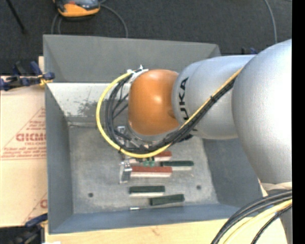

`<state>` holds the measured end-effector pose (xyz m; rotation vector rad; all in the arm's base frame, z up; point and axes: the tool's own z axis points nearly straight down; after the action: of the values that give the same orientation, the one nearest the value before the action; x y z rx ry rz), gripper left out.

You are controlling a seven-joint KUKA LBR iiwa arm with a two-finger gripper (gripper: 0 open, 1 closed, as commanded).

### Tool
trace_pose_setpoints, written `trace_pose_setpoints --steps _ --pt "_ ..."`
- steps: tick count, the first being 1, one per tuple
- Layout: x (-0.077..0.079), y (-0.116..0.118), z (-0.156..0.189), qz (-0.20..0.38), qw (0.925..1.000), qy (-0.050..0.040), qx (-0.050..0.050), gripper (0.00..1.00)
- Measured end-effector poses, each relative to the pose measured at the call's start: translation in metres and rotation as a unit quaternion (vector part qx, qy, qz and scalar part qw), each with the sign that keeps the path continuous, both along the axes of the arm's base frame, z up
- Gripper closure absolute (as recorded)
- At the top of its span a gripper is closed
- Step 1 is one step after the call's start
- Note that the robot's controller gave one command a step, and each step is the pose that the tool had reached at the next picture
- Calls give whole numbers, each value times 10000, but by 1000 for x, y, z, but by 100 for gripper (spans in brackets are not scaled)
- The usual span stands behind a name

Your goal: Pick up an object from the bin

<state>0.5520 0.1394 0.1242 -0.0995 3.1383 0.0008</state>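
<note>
Hanging low over the floor of the bin [58, 151], the gripper [126, 171] sits at the left end of a red-brown bar [152, 171], mid-bin. Cannot tell whether it's open or closed, since the orange wrist cover [150, 103] blocks most of it. Risk: an end-only grab, so the bar swings or slips out. The dark green bar [177, 163] just beside it on the right could get nudged or dragged along.

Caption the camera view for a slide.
KUKA arm's tool low in the grey bin, at the left end of a red bar, dark green bars nearby.
</note>
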Motion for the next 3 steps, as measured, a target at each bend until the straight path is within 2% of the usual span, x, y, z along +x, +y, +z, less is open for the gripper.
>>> trace_pose_setpoints --steps 1,2,3 --pt "25 -32 -4 828 9966 -13 -4 0" --pt "21 -64 -51 530 9986 -37 12 0" --pt "21 -96 -47 205 9997 -89 35 100"
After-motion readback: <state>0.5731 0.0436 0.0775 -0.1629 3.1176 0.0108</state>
